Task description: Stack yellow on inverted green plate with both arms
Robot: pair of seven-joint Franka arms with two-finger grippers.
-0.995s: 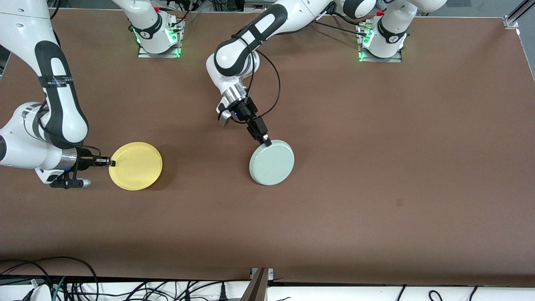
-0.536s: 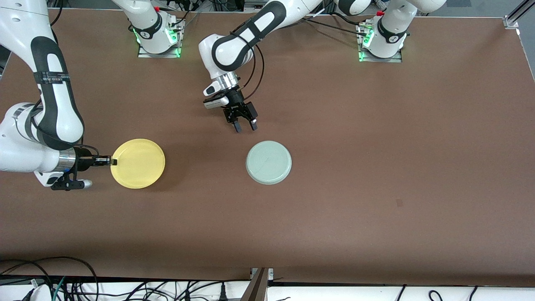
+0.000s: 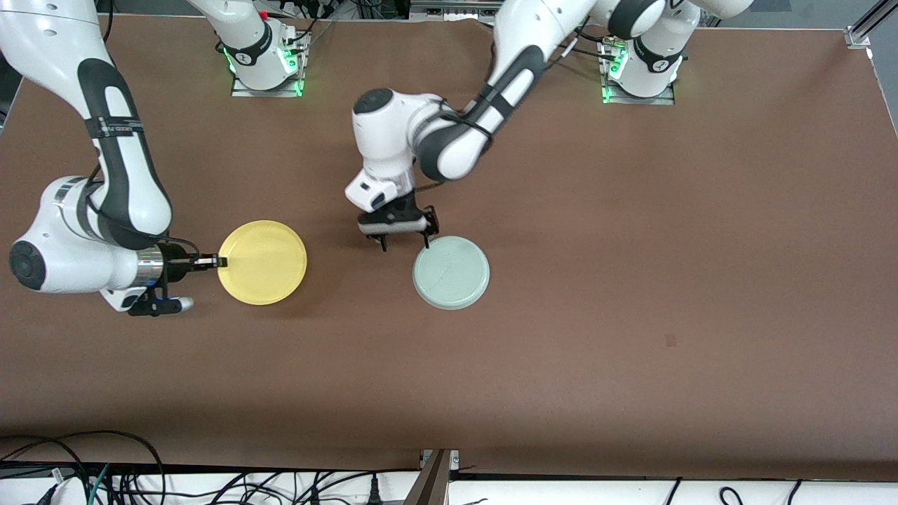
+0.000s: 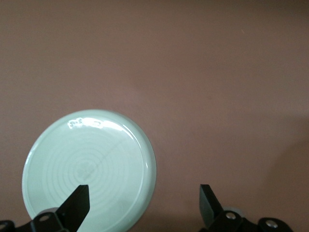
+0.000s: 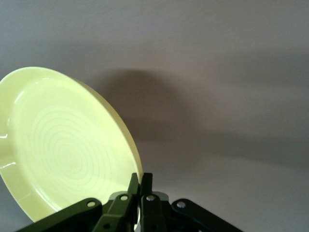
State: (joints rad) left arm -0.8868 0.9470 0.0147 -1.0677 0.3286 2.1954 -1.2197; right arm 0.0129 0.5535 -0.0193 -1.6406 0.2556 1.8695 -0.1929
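- Right tool (image 3: 216, 262) pinches the rim of the small round bright yellow plastic plate (image 3: 262, 262), lifted over the brown table (image 3: 631, 280)
- Left tool (image 3: 405, 240), spread wide, hovers over the edge of the upside-down pale mint-green round plate (image 3: 451, 273) lying mid-table

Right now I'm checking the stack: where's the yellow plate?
Yellow plate is pinched at its rim by the right gripper, apart from the green plate, toward the right arm's end.
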